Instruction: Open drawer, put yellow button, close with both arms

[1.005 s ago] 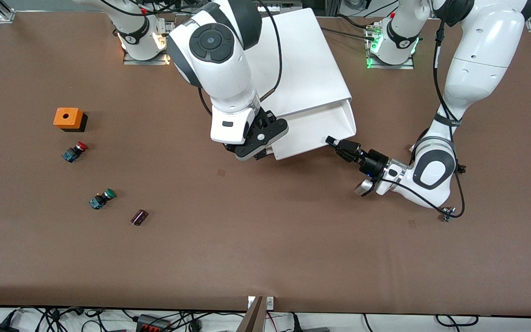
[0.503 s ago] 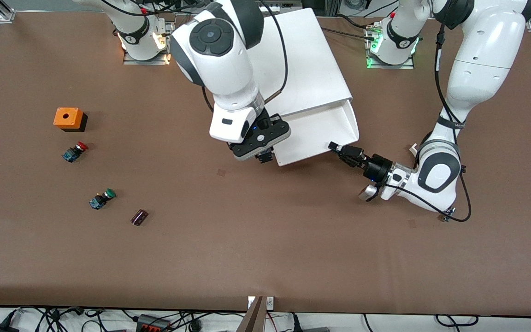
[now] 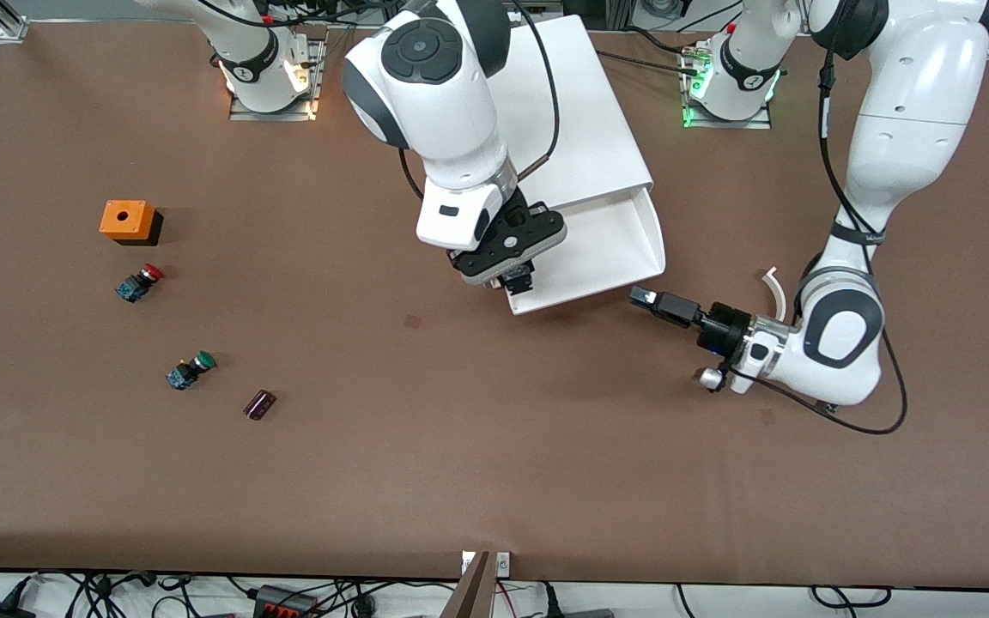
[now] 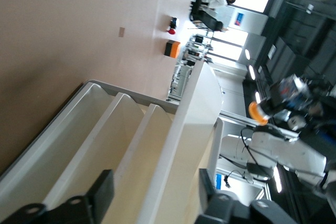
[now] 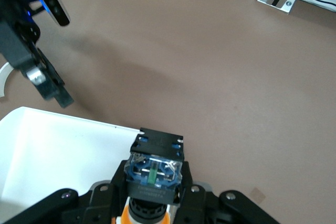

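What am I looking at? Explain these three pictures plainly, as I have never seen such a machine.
Two white robot arms stand at a brown table. One picture looks down from a high camera facing them; the other two come from cameras on each arm's wrist. The right gripper, shut on the yellow-capped push-button, hangs over the front edge of the open top drawer of a white cabinet. The left gripper is open beside the drawer's front corner. Also on the table: an orange box, a red-capped button, a green-capped button and a small dark part.
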`<action>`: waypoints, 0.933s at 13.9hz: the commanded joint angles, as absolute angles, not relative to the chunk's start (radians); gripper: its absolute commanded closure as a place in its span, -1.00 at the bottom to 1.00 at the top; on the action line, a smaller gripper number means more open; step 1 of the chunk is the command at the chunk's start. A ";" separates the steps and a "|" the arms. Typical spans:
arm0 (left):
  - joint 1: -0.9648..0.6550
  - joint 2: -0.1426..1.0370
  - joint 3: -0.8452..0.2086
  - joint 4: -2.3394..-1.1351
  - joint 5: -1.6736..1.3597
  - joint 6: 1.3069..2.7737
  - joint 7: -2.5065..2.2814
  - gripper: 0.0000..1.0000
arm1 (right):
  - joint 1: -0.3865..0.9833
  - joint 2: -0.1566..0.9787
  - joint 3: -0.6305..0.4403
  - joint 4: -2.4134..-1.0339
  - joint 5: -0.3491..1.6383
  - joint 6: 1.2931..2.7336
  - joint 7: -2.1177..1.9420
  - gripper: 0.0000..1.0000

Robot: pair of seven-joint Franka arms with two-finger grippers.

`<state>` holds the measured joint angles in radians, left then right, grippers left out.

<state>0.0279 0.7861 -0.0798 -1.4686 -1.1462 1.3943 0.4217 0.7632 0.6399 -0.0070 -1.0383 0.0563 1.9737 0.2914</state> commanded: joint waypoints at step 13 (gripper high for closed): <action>0.015 0.592 -0.087 -1.125 -0.140 1.388 -0.068 -1.00 | 0.873 0.752 -0.005 -1.009 0.066 1.947 0.499 1.00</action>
<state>0.0243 0.6017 -0.0808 -1.1792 -0.2283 1.3944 -0.0417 0.8767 0.7322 -0.0055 -1.0376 0.0562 1.9940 0.4694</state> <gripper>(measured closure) 0.000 0.590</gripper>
